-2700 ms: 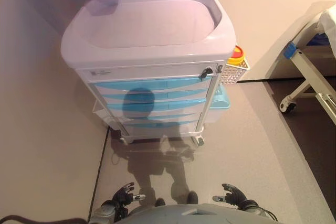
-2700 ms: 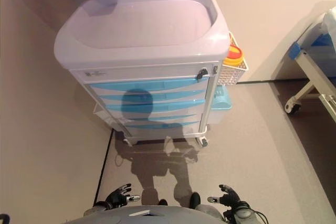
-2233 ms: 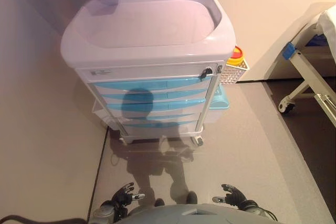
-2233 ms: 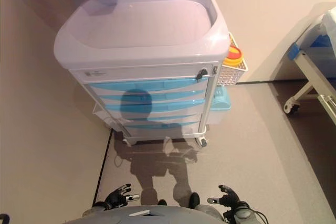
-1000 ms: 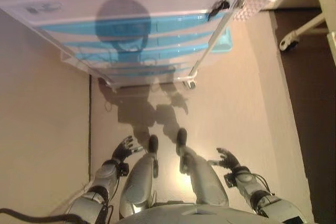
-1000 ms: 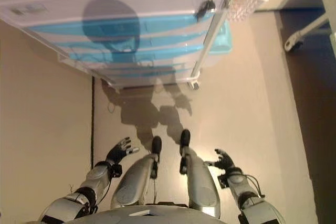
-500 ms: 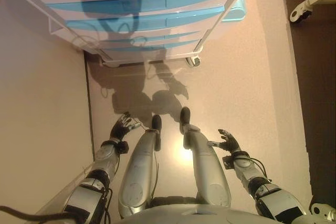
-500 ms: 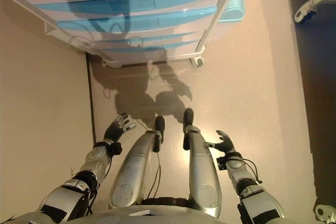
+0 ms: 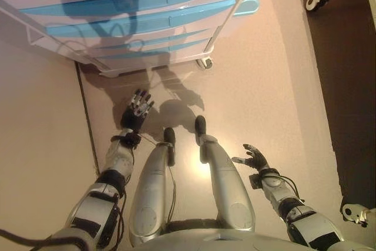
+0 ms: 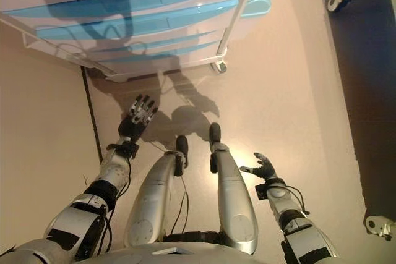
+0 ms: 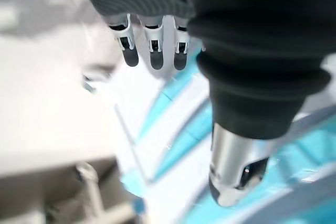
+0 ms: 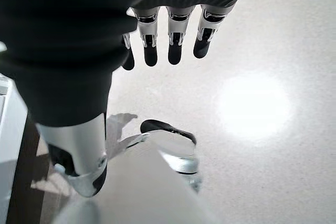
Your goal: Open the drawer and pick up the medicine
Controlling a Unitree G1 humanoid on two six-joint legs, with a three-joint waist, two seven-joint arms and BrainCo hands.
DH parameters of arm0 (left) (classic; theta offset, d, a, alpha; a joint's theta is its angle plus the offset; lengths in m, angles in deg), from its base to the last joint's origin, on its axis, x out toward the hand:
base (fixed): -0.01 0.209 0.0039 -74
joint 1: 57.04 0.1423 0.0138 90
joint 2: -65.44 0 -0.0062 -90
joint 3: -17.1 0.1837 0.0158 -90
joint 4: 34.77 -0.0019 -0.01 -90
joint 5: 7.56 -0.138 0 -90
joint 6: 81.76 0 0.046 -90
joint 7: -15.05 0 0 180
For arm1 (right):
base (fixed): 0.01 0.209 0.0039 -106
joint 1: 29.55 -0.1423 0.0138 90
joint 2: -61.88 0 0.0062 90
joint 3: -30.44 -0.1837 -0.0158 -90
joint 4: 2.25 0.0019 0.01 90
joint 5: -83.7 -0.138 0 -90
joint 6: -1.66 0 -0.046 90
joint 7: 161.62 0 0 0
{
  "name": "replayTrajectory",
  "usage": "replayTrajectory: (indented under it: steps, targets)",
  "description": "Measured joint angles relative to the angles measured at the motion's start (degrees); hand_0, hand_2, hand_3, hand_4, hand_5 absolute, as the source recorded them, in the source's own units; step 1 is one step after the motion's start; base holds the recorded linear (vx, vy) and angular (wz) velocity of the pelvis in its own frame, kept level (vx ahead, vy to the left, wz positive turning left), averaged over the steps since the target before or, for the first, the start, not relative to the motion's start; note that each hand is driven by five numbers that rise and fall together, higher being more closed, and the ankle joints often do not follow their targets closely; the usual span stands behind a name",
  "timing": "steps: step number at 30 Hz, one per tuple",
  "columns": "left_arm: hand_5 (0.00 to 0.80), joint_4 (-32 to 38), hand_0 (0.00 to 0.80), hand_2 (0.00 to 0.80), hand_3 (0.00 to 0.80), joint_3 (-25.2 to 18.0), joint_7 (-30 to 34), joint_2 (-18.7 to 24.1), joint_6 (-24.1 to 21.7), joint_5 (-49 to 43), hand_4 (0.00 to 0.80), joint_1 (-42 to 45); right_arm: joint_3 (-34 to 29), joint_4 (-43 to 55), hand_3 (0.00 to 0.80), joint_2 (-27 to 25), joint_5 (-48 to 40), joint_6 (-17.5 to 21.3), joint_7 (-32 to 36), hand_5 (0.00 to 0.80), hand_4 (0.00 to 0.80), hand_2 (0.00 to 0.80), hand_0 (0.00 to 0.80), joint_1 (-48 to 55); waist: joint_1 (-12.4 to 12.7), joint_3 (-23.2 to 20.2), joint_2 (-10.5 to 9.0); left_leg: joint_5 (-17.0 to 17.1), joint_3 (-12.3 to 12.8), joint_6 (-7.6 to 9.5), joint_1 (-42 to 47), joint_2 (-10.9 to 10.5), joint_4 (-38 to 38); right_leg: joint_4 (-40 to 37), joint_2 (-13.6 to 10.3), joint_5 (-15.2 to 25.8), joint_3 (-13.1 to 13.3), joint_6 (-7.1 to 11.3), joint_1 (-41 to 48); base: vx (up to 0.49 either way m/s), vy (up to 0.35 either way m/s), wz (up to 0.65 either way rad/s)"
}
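Observation:
A white medical cart with several blue drawers (image 9: 129, 19) stands ahead, all drawers closed; only its lower front shows. No medicine is in view. My left hand (image 9: 136, 110) is open, with straight fingers, low in front of the cart's bottom drawers and apart from them. Its wrist view shows the blue drawer fronts (image 11: 173, 124) past the fingers (image 11: 152, 51). My right hand (image 9: 252, 158) is open and empty, low at my right side over the floor; its wrist view shows the floor and my own leg and foot past the fingers (image 12: 173, 40).
The cart stands on caster wheels (image 9: 204, 63) with a light blue bin (image 9: 249, 1) on its right side. A beige wall (image 9: 35, 145) runs along the left. A bed frame's wheel (image 9: 311, 1) stands at the far right on dark flooring.
The camera has tilted further down, so the cart top left the view. My left hand has reached forward toward the lower drawers. My right hand stays low.

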Motion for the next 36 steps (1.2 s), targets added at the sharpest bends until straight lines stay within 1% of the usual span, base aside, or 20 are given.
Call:
replayTrajectory:
  steps: [3, 4, 8, 12, 13, 17, 20, 24, 27, 30, 36]
  targets:
    - [0.000, 1.14, 0.000, 0.000, 0.000, -0.86, 3.39, 0.28, 0.29, 4.36, 0.000, -0.92, 0.49, 0.16, 0.000, -0.13, 0.04, -0.37, 0.68, 0.000, 0.000, 0.000, 0.000, 0.35, -0.20, 0.12, -0.33, -0.62, 0.28, 0.12, -0.54, 0.51, 1.08, 0.02, 0.40, -0.05, 0.18, 0.25, -0.23, 0.046, -0.009, -0.09]
    - [0.000, 1.23, 0.000, 0.000, 0.000, -1.24, 4.56, 0.46, 1.10, 5.97, 0.000, -1.61, 0.55, 0.23, 0.000, -0.18, 0.04, -0.52, 0.77, 0.000, 0.000, 0.000, 0.000, 0.47, -0.26, 0.13, -0.43, -0.81, 0.27, 0.13, -0.91, 0.68, 1.48, 0.04, 0.58, -0.07, 0.25, 0.24, -0.47, 0.034, -0.008, -0.07]
    - [0.000, 2.02, 0.000, 0.000, 0.000, -1.65, 7.22, 1.74, 2.27, 9.20, 0.000, -3.51, 0.68, 0.35, 0.000, -0.26, 0.03, -0.82, 0.98, 0.000, 0.000, 0.000, 0.000, 0.51, -0.59, 0.37, -0.96, -0.99, 0.34, 0.10, -1.51, 0.80, 1.84, -0.03, 0.83, 0.11, 0.55, 0.50, -0.94, 0.028, -0.006, -0.03]
    - [0.000, 5.41, 0.000, 0.000, 0.000, -2.58, 10.43, 3.29, 2.65, 12.56, 0.000, -5.86, 1.21, 0.48, 0.000, -0.26, 0.02, -0.78, 1.02, 0.000, 0.000, 0.000, 0.000, 0.51, -1.12, 0.46, -1.89, -1.12, 0.81, 0.24, -1.93, 0.91, 1.86, -0.11, 0.98, 0.27, 1.12, 0.67, -1.46, 0.026, -0.010, -0.06]
    - [0.000, 6.61, 0.000, 0.000, 0.000, -2.82, 11.13, 4.01, 3.51, 13.91, 0.000, -7.07, 1.89, 0.68, 0.000, -0.27, 0.00, -0.78, 1.02, 0.000, 0.000, 0.000, 0.000, 0.51, -1.23, 0.50, -2.13, -1.15, 0.96, 0.29, -2.10, 0.95, 1.91, -0.14, 1.04, 0.50, 1.29, 0.50, -1.63, 0.015, -0.013, -0.06]
    - [0.000, 9.94, 0.000, 0.000, 0.000, -2.85, 12.56, 5.30, 3.93, 16.42, 0.000, -10.94, 2.95, 0.84, 0.000, -0.26, -0.08, -0.76, 1.01, 0.000, 0.000, 0.000, 0.000, 0.67, -1.75, 0.51, -2.28, -1.43, 1.21, 0.60, -2.36, 1.12, 2.24, -0.30, 1.11, 0.56, 1.39, 0.59, -1.65, 0.002, -0.003, -0.01]
    - [0.000, 12.39, 0.000, 0.000, 0.000, -2.83, 12.75, 6.07, 4.68, 16.47, 0.000, -12.77, 3.10, 0.84, 0.000, -0.27, -0.11, -0.76, 0.97, 0.000, 0.000, 0.000, 0.000, 0.67, -1.76, 0.51, -2.28, -1.74, 1.20, 0.66, -2.74, 1.31, 2.75, -0.37, 1.28, 0.59, 1.38, 0.64, -1.77, 0.000, 0.000, 0.00]
    - [0.000, 12.91, 0.000, 0.000, 0.000, -2.82, 12.76, 6.80, 4.80, 16.49, 0.000, -15.29, 4.93, 1.28, 0.000, -0.27, -0.17, -0.76, 0.90, 0.000, 0.000, 0.000, 0.000, 0.68, -1.77, 0.51, -2.29, -1.80, 1.15, 0.65, -2.89, 1.30, 2.79, -0.46, 1.25, 0.59, 1.38, 0.64, -1.82, 0.000, 0.000, 0.00]
    - [0.000, 14.87, 0.000, 0.000, 0.000, -2.81, 12.88, 7.13, 5.13, 16.50, 0.000, -16.26, 5.01, 1.75, 0.000, -0.26, -0.19, -0.74, 0.75, 0.000, 0.000, 0.000, 0.000, 0.71, -1.86, 0.51, -2.29, -1.83, 1.10, 0.60, -2.90, 1.30, 2.78, -0.45, 1.25, 0.58, 1.37, 0.66, -1.83, 0.000, 0.000, 0.00]
    - [0.000, 14.92, 0.000, 0.000, 0.000, -2.81, 12.86, 7.13, 6.13, 17.29, 0.000, -16.72, 5.02, 1.92, 0.000, -0.26, -0.25, -0.70, 0.61, 0.000, 0.000, 0.000, 0.000, 0.71, -1.91, 0.51, -2.29, -1.84, 1.00, 0.57, -2.91, 1.30, 2.77, -0.45, 1.25, 0.57, 1.38, 0.66, -1.83, 0.000, 0.000, 0.00]
    - [0.000, 14.91, 0.000, 0.000, 0.000, -2.78, 11.80, 7.14, 6.18, 17.29, 0.000, -16.86, 5.16, 2.12, 0.000, -0.26, -1.17, -0.75, 0.57, 0.000, 0.000, 0.000, 0.000, 0.72, -1.89, 0.52, -2.32, -1.84, 0.91, 0.57, -2.65, 1.23, 2.78, -0.12, 1.18, 0.58, 1.35, 0.66, -1.69, 0.000, 0.000, 0.00]
